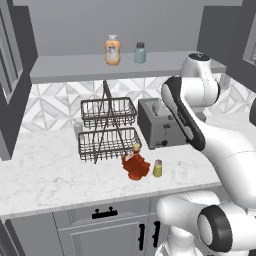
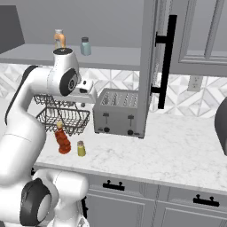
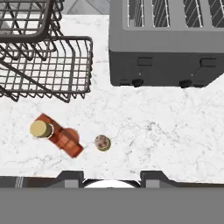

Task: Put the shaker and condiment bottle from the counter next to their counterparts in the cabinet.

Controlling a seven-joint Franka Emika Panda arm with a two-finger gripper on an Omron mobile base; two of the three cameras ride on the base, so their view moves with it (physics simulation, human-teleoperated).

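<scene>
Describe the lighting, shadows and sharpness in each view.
Left base view: flat, even light, slightly soft; faint shadow under the condiment bottle and shaker. Right base view: same flat light, cabinet interior dim. Hand view: sharpest, no glare, little shadow below the wire basket.

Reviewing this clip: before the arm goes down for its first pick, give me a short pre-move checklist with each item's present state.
1. Shaker upright on the counter, apart from the bottle: ok.
2. Condiment bottle upright, yellow cap on, in front of the wire basket rack: ok.
3. Gripper holding nothing: ok; its opening width: cannot tell.
4. Gripper directly over the shaker: not ok, the shaker sits slightly to one side in the hand view.
5. Cabinet shelf has free space beside the orange bottle and teal-grey shaker: ok.
6. Toaster stands clear of both items: ok.
</scene>
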